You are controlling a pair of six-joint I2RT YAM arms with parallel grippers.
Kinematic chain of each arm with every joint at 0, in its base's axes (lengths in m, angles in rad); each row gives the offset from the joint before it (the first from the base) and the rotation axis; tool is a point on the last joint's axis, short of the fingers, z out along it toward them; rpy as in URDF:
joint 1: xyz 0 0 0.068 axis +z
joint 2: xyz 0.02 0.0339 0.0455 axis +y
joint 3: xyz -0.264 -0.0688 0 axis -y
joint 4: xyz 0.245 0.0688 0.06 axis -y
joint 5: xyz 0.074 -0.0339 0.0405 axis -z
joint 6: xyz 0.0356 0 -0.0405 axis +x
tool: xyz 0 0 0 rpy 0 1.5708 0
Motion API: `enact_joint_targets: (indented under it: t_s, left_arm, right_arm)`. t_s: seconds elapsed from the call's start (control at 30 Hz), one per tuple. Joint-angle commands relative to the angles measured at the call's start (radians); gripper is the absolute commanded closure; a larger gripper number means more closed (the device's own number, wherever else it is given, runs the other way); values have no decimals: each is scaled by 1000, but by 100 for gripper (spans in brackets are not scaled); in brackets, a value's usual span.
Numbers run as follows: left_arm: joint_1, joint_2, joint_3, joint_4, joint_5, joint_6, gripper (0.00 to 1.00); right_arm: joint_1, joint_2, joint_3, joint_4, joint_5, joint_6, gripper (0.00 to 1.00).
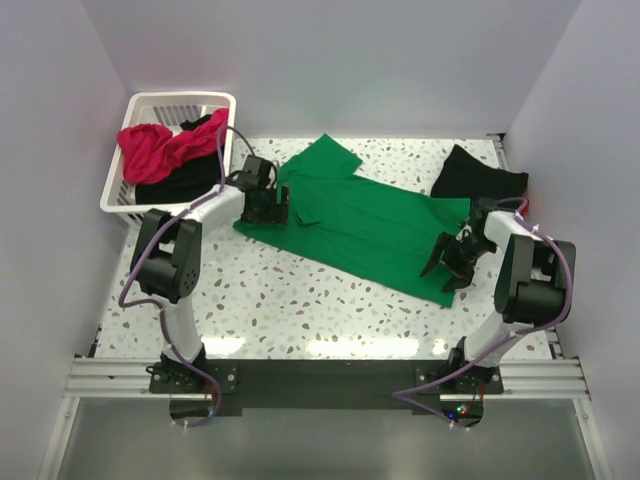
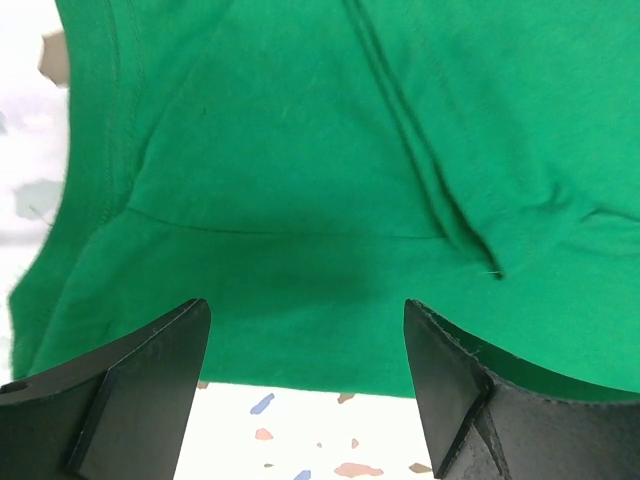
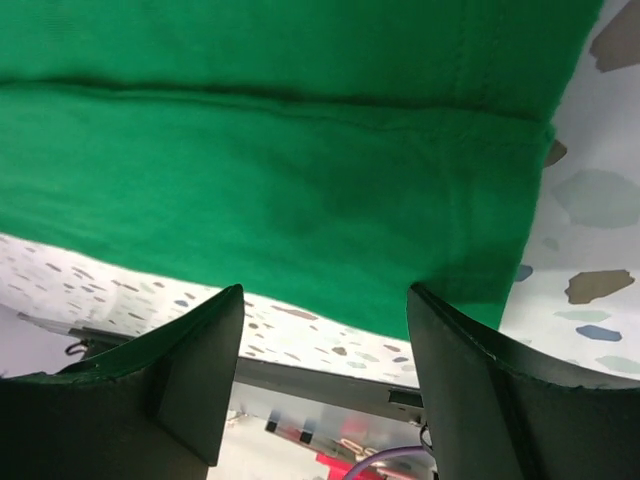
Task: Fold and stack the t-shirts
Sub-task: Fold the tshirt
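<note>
A bright green t-shirt [image 1: 365, 220] lies spread out on the speckled table, running from back left to front right. My left gripper [image 1: 282, 210] stands open at its left end. In the left wrist view the green t-shirt's [image 2: 320, 200] edge lies just ahead of that gripper [image 2: 305, 335], with nothing between the fingers [image 2: 150, 380]. My right gripper [image 1: 446, 268] stands open at the shirt's right end. In the right wrist view the green hem [image 3: 300, 200] sits just beyond that gripper [image 3: 325, 315], whose fingers [image 3: 470, 370] hold nothing. A black t-shirt [image 1: 478, 175] lies at the back right.
A white slatted basket [image 1: 120, 195] stands at the back left, holding a magenta-pink shirt [image 1: 150, 150] and a black one [image 1: 180, 188]. White walls close in the table on three sides. The arms' mounting rail [image 1: 320, 375] runs along the near edge.
</note>
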Motion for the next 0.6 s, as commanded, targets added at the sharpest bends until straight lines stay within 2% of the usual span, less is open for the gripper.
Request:
enact_joint_targets:
  t_s: [0.0, 0.23, 0.43, 0.57]
  left_arm:
    - [12, -15, -65, 115, -14, -18, 17]
    - [13, -57, -229, 165, -68, -33, 17]
    - [13, -133, -383, 152, -122, -85, 16]
    - [12, -219, -492, 125, -109, -143, 16]
  right_arm:
    - [0, 39, -15, -22, 60, -20, 31]
    - [-2, 76, -62, -75, 80, -9, 31]
    - [0, 2, -122, -113, 94, 9, 31]
    - [0, -47, -168, -142, 103, 25, 31]
